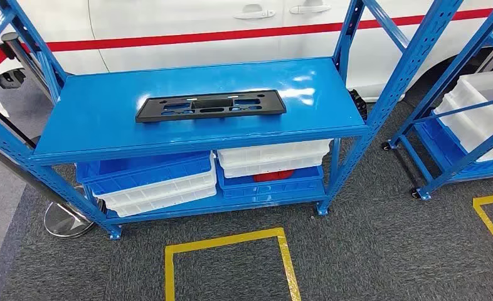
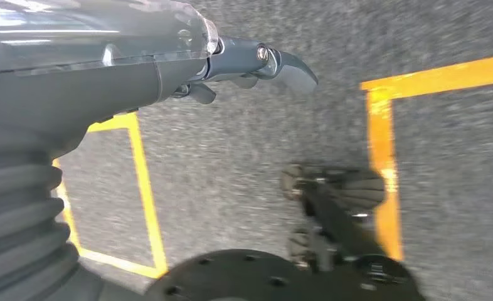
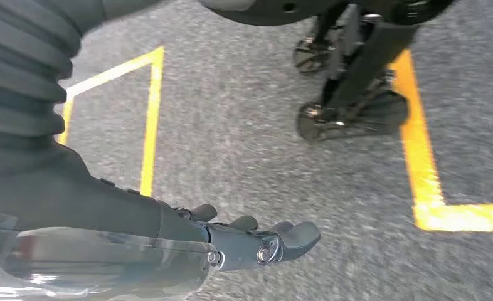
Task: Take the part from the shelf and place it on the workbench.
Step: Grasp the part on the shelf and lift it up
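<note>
Our left hand (image 2: 256, 69) hangs over the grey carpet (image 2: 244, 138), its fingers (image 2: 291, 70) stretched out and holding nothing. Our right hand (image 3: 256, 241) hangs the same way, fingers (image 3: 294, 235) extended and loose, nothing in them, above the same carpet with yellow floor tape (image 3: 423, 157) running beside it.

Out in front of us in the head view stands a blue shelf (image 1: 106, 119). The part (image 1: 211, 105), a flat black rectangular plate with several cut-outs, lies on the shelf's top board, roughly in the middle, its long side running along the board's length. It lies flat and nothing else touches it.

On the shelf's lower level we see stacked bins: a blue bin (image 1: 143, 168) over white bins (image 1: 159, 191) on the left side, and a white bin (image 1: 272, 157) over another blue bin (image 1: 269, 185) on the right, with something red inside the latter. A second blue rack (image 1: 457, 125) with white trays (image 1: 482, 106) stands to our right. Behind the shelf is a white car body (image 1: 187, 25) with a red stripe (image 1: 187, 37). A yellow tape square (image 1: 228, 248) marks the carpet just before the shelf. A shiny round post base (image 1: 65, 219) sits near the shelf's left foot.
</note>
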Robot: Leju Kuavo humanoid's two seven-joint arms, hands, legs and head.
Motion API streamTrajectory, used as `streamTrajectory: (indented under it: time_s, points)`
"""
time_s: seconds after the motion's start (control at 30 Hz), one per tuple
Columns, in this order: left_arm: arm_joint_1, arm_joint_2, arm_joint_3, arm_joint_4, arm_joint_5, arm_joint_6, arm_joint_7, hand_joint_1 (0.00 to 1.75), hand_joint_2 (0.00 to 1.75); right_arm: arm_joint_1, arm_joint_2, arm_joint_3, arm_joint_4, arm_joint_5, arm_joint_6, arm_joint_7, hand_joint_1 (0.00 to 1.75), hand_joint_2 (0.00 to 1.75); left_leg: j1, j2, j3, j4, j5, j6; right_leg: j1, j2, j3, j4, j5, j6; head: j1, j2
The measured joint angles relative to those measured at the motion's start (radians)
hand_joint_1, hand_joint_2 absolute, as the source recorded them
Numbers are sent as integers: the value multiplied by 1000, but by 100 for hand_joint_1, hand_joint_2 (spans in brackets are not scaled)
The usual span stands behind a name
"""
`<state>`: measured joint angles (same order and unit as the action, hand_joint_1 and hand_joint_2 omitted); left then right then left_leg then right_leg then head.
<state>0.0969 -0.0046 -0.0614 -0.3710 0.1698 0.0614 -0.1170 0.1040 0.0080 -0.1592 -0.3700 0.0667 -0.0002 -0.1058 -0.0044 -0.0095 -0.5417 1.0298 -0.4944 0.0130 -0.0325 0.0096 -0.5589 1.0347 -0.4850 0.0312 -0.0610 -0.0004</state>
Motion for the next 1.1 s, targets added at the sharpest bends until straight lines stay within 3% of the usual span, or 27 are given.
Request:
streamTrajectory:
  time_s: [0.03,0.07,0.13,0.6,0.73,0.97,1.1]
  points:
    - [-3,0,-4,1,9,3,-7,116,0,-2,0,-8,2,5,1,-8,116,0,0,0,0,0,0,0,0,0,0,0,0,0,0,0]
    - [-6,0,-8,3,18,5,-15,87,0,-4,0,-15,4,11,2,-16,87,0,0,0,0,0,0,0,0,0,0,0,0,0,0,0]
    - [-17,0,-25,11,56,15,-45,0,0,-13,0,-44,12,35,6,-51,0,0,0,0,0,0,0,0,0,0,0,0,0,0,0,0]
    - [-95,0,-137,95,356,121,-242,0,0,-96,27,-245,96,251,4,-232,0,0,0,0,0,0,0,0,0,0,0,0,0,0,0,0]
    - [-112,2,-170,124,436,157,-288,0,0,-114,45,-309,123,308,-32,-238,0,175,0,0,0,0,0,0,0,0,0,0,0,0,0,0]
    - [-126,4,-240,156,481,205,-358,0,0,-123,57,-449,148,302,-151,-218,0,175,0,0,0,0,0,0,0,0,-1,0,0,0,0,0]
    - [-124,-2,-271,164,475,241,-392,0,0,-122,49,-521,150,247,-151,-270,0,175,0,0,0,0,0,0,0,0,-1,0,0,0,0,0]
